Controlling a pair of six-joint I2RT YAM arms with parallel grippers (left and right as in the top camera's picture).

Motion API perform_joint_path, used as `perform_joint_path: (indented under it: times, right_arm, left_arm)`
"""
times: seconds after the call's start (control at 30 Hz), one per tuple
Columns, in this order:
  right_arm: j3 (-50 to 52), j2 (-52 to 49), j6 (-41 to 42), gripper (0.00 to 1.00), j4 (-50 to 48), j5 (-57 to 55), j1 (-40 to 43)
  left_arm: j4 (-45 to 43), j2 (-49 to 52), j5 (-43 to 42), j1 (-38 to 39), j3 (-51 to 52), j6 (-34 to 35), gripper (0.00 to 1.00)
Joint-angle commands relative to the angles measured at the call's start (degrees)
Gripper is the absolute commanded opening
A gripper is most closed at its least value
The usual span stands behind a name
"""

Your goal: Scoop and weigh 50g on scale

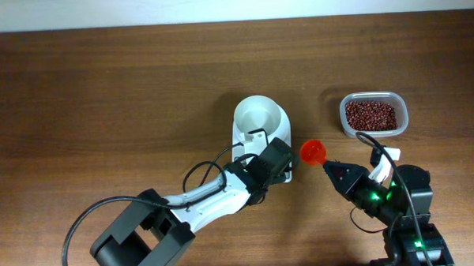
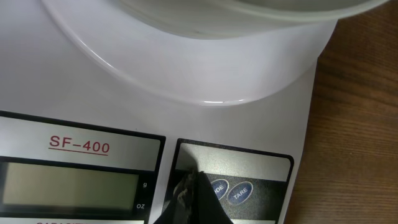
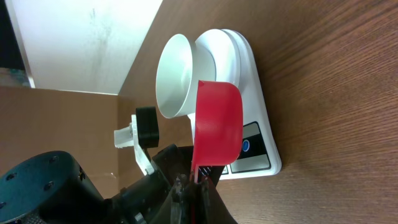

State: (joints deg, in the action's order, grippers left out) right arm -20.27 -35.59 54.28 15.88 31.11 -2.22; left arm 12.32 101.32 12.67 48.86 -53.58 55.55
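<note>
The white scale [image 1: 240,141] lies mid-table with a white bowl [image 1: 260,116] standing on its platform. My left gripper [image 1: 280,166] is shut and empty. In the left wrist view the left gripper [image 2: 191,178] has its tips on the scale's [image 2: 93,93] dark button panel, just left of the blue MODE button [image 2: 219,186] and TARE button [image 2: 241,193]. The grey display [image 2: 68,186] reads blank. My right gripper [image 1: 333,168] is shut on the handle of a red scoop [image 1: 312,152], right of the scale. The scoop [image 3: 217,124] looks empty.
A clear tub of red beans [image 1: 372,115] stands at the right, behind the right arm. In the right wrist view the bowl [image 3: 177,74] and scale [image 3: 261,134] lie just beyond the scoop, with the left arm's black end [image 3: 147,124] beside them.
</note>
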Motion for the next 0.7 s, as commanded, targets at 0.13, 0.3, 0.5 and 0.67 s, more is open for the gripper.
perform_joint_path:
  times: [0.13,0.3,0.5,0.67]
  right_arm:
    - [-0.4,-0.6,0.4,0.04,-0.2,-0.3,0.4]
    - [-0.4,-0.6,0.4,0.04,-0.2,-0.3,0.4]
    - [-0.4,-0.6,0.3,0.04,-0.2,-0.3,0.4]
    - [-0.4,-0.6,0.3,0.04,-0.2,-0.3,0.4]
  left_arm:
    - [-0.9,2.3,0.8,0.1,-0.2,0.3,0.00]
    - [0.1,2.3,0.9,0.1,-0.2,0.4,0.00]
    - [0.6,2.3,0.9,0.1,-0.2,0.3,0.00]
    - [1.7,2.3,1.4,0.1,-0.2,0.9,0.00]
